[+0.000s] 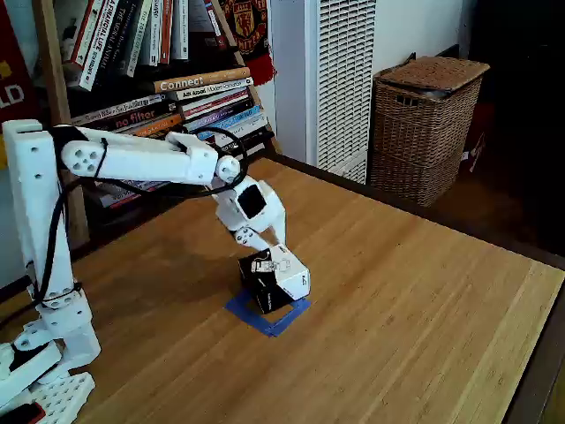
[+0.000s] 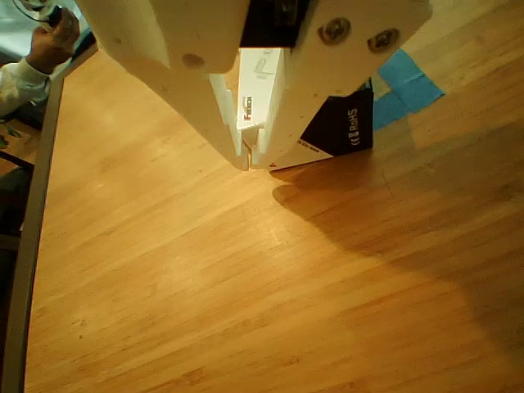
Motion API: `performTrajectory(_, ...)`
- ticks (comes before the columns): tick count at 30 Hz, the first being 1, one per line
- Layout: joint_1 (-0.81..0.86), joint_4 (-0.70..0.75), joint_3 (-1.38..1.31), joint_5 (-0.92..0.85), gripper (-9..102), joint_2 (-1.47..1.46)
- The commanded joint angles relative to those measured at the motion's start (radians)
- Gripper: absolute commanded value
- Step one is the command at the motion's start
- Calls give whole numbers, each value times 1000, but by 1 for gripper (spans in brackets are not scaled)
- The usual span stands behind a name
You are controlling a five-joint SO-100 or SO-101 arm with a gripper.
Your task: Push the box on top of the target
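Box [image 1: 275,280] sits on the blue tape target [image 1: 267,316], tape edges peeking out at its front in the fixed view. Gripper [image 2: 252,160] is down against the box's far side, its two fingers nearly together, tips almost touching, nothing between them, on the wooden table [image 1: 415,300].

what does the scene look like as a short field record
box: black and white cube, sitting over the tape
target: blue tape square, corners showing past the box
hand: fingers nearly together, down against the box's far edge
surface: wooden table
background: wicker basket, bookshelf
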Motion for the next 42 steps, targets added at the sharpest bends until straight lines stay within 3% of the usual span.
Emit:
performTrajectory(1, 9, 6, -8, -15, 0, 57)
performTrajectory(42, -6, 72, 95, -49, 0, 115)
